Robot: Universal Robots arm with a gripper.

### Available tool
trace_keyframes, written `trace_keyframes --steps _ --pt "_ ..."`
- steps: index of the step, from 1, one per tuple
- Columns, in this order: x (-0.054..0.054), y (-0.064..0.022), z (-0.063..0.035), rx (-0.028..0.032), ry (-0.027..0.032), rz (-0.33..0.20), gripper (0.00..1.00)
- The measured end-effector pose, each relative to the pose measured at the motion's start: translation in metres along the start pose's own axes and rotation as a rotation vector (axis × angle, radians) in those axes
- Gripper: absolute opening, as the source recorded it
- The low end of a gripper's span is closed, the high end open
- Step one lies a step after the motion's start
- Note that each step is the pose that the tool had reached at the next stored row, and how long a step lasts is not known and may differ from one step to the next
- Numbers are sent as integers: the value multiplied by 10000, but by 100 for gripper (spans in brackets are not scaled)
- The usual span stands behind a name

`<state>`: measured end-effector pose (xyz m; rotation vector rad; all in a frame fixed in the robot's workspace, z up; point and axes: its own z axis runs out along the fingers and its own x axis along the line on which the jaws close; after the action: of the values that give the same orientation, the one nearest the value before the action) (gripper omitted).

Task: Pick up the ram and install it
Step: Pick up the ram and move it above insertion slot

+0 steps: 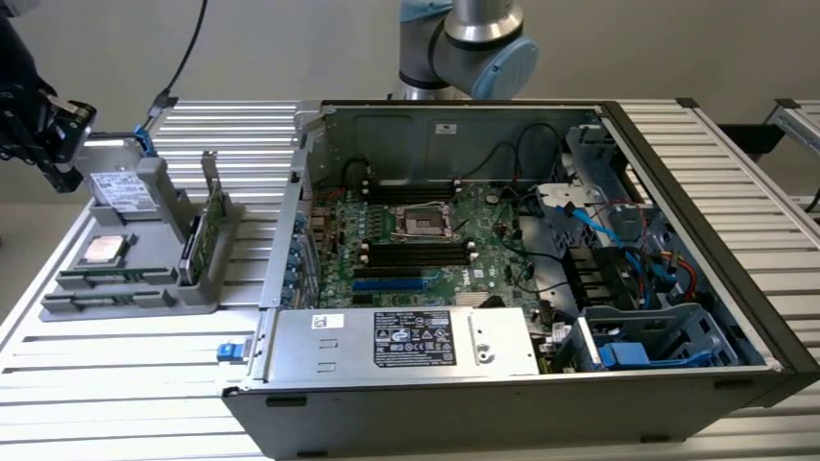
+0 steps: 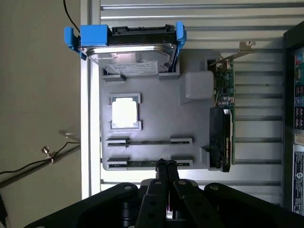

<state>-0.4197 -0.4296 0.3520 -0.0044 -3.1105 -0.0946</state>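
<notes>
Two ram sticks stand on edge in the slots of a grey tray (image 2: pixel 152 114); one ram stick (image 2: pixel 149 141) lies farther from me, the other (image 2: pixel 137 164) runs just under my fingertips. In the exterior view the ram (image 1: pixel 109 279) sits at the tray's front end. My gripper (image 2: pixel 166 165) is shut with nothing between its fingers, hovering above the tray. The gripper (image 1: pixel 58 173) hangs at the exterior view's far left, above the tray. Black memory slots (image 1: pixel 417 252) lie on the motherboard inside the open computer case (image 1: pixel 717 192).
The tray also holds a hard drive in a blue carrier (image 2: pixel 130 47), a processor (image 2: pixel 125 113) and an upright green expansion card (image 2: pixel 224 118). A power supply (image 1: pixel 403 338) fills the case's front. Cables (image 1: pixel 640 240) crowd the case's right side.
</notes>
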Motion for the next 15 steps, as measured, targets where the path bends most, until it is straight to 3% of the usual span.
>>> trace_keyframes --steps 15 --pt "2 0 1 83 161 -2652 10"
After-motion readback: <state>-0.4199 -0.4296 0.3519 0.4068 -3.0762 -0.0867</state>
